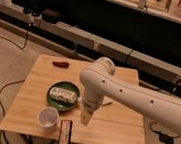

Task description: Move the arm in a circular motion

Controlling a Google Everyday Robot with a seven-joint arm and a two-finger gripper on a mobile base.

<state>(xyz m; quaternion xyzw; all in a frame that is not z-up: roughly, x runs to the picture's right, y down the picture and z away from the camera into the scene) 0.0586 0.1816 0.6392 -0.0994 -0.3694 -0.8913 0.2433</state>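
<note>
Arm (131,95): big, white, built from thick smooth tube segments, with a row of small dark dots along the long link. It comes in from the right edge of the view and runs up and left over the wooden table (113,130) to a rounded elbow above the table's middle. There it bends sharply down. The lower section narrows to a pale tip.

Gripper (85,117): that pale tip. It points straight down over the front-centre of the table, just right of the green plate (52,100) and above and to the right of the dark flat box (65,132). Can't tell if it's touching the tabletop. Open or closed: can't tell from this view. Nothing visibly held.

On the table:
- The green plate is left of centre, with a white bottle lying across it. The arm's lower section stands right beside the plate's right rim.
- A white cup (47,117) stands upright in front of the plate, near the front-left corner.
- The dark flat box is at the front edge, just right of the cup.
- A small reddish item (61,64) is near the back-left edge, well apart from the arm.
- A sliver of something pale shows behind the arm's lower section. It's mostly hidden, so I can't identify it.

The elbow blocks the back-centre of the tabletop.
</note>
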